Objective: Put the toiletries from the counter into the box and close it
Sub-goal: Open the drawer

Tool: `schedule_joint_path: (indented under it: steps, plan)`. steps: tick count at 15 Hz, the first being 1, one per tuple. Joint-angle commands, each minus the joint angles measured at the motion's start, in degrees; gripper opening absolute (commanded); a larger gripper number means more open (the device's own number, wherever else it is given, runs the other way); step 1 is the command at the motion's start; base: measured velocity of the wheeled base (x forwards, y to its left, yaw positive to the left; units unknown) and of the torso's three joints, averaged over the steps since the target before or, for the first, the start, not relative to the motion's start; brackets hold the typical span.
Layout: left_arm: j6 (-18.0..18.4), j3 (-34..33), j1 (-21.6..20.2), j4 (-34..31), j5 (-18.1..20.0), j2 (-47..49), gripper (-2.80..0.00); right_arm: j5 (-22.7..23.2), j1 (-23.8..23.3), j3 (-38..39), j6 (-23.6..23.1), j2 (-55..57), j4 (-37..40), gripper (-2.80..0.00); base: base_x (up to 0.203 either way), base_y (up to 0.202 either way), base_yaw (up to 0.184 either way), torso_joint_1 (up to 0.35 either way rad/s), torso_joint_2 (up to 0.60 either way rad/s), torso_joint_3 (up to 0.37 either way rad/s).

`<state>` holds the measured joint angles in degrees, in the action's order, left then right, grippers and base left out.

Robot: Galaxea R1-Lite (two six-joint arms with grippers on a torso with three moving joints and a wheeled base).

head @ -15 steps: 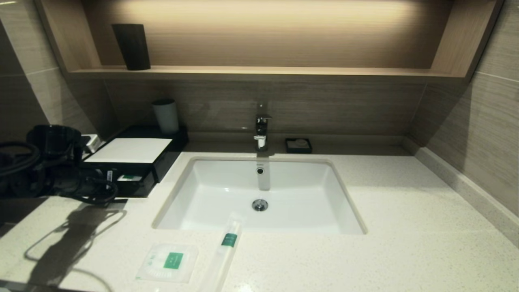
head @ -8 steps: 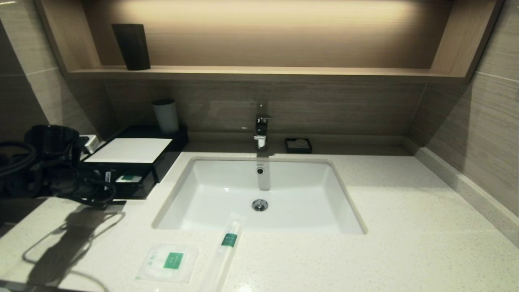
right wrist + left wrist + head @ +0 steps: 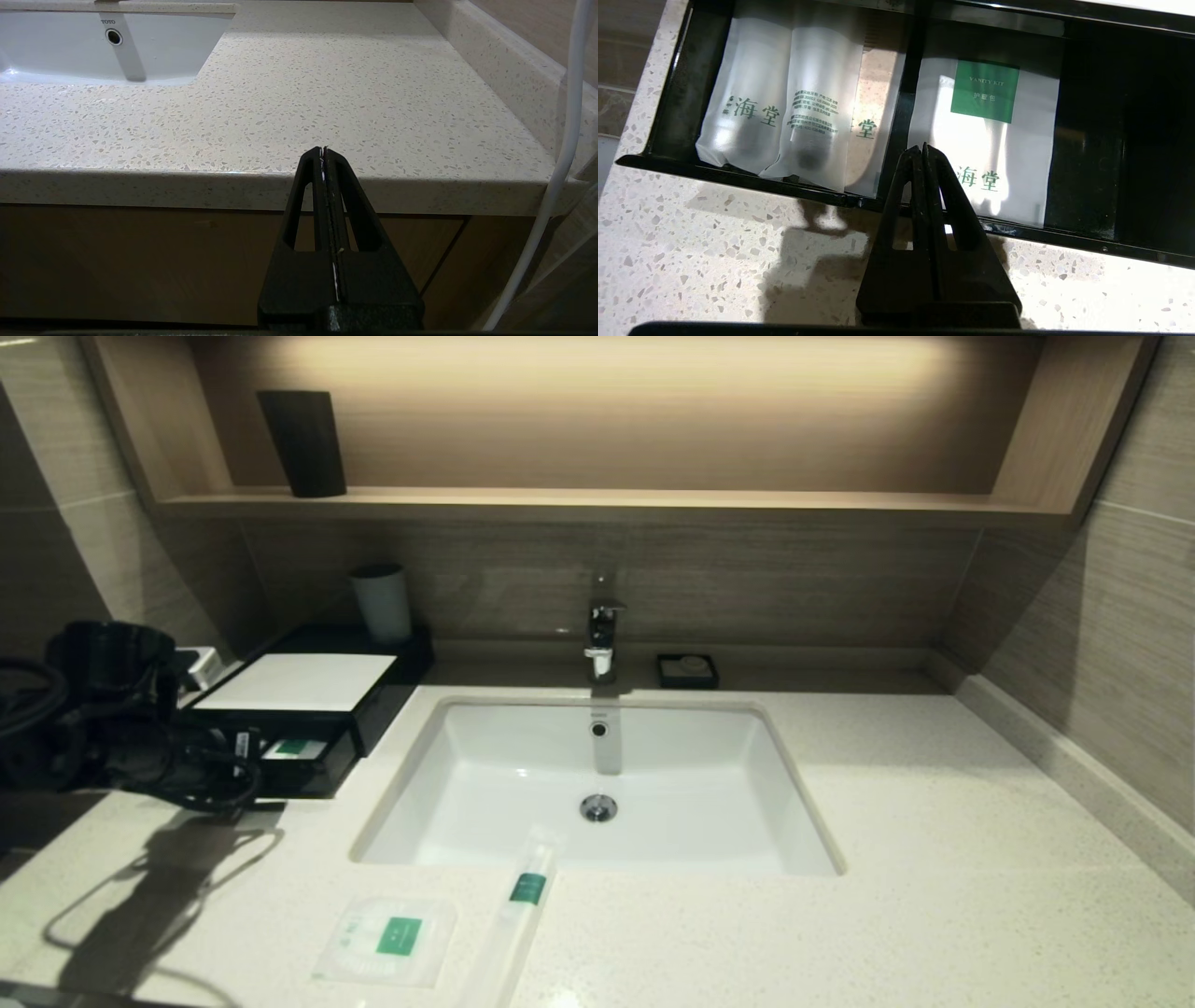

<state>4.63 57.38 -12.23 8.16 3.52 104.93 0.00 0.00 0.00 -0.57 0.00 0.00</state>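
Observation:
The flat square packet [image 3: 387,938] and the long slim packet [image 3: 518,910], both with green labels, lie on the counter [image 3: 934,859] in front of the basin. The black box [image 3: 385,709] stands at the back left with its drawer pulled out. In the left wrist view the drawer [image 3: 738,179] holds several pale packets [image 3: 784,107] and a green-labelled vanity kit packet [image 3: 985,126]. My left gripper [image 3: 241,761] is shut and empty, with its tips [image 3: 922,147] over the drawer's front rim by the divider. My right gripper [image 3: 323,149] is shut, low before the counter's front edge.
A white basin [image 3: 523,784] with a tap [image 3: 602,625] is sunk mid-counter. A small black soap dish [image 3: 687,670] sits behind it, a pale cup [image 3: 381,602] on the back of the box, and a dark cup [image 3: 302,443] on the wall shelf. A white cable [image 3: 565,154] hangs at the right.
My left arm has drawn back slightly to the left and its shadow has shifted with it. The drawer front sits a little further out. The two packets on the counter have not moved.

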Motion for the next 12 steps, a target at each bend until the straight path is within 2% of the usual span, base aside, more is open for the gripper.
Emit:
schedule_joint_path:
  steps: [1,12]
  plan:
    - [0.03,-0.08,0.01,0.19,0.07,-0.42,-2.8,0.0,0.0,0.0,0.04,-0.09,0.0,-2.8,0.0,0.0,0.0,0.0,0.0,0.0]
    - [0.56,-0.08,-0.08,-3.14,-0.09,-1.13,-2.8,0.0,0.0,0.0,0.04,-0.09,0.0,-2.8,0.0,0.0,0.0,0.0,0.0,0.0]
